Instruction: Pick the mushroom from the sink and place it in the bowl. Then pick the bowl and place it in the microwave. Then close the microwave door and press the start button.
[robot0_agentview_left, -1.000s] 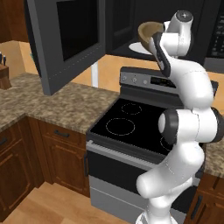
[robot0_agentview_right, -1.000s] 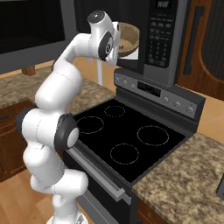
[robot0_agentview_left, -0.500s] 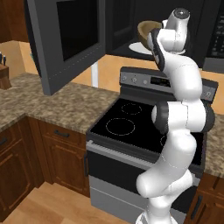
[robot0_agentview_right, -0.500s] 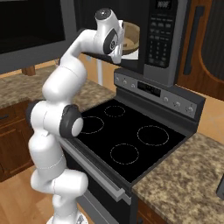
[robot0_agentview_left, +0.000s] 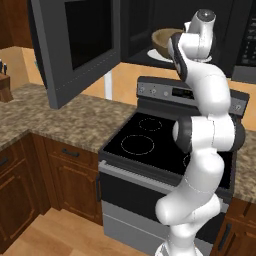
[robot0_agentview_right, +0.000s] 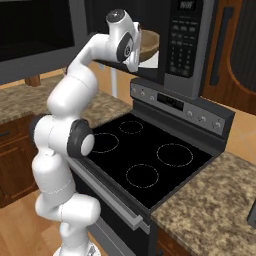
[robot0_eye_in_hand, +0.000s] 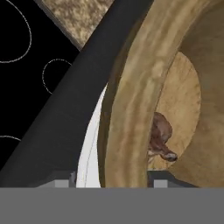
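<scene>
Sees the bowl (robot0_eye_in_hand: 131, 109) sitting on the white plate (robot0_eye_in_hand: 89, 144) inside the microwave (robot0_agentview_right: 187, 45), above the stove (robot0_agentview_right: 145, 155). Finds the mushroom (robot0_eye_in_hand: 161, 138) lying on the bowl's floor, close against the near wall. Shows the jaws spread, 1 tip outside the rim and 1 inside, with a gap only on the outer side, so straddling the wall but not clamping it.

Judging the handling:
- Reads as stiff turned wood: no give under a pinch, not fragile, probably light for its width.
- Looks smooth and curved on the wall, so liable to slip or pivot if pinched near the lip alone.
- Best taken at the rim, 1 tip in and 1 tip out, set low enough on the wall to bite on the straighter part.
- Held from 1 side, would hang off-centre and want to tip; keep level, or the mushroom rolls.
- Treat the mushroom as small, soft and loose: nothing pins it, so any jolt to the bowl will shift it.

Leaves the door (robot0_agentview_left: 80, 45) hanging wide open at the left. With the bowl in place, seems ready for backing the jaws straight off the rim without nudging it, then the door.
</scene>
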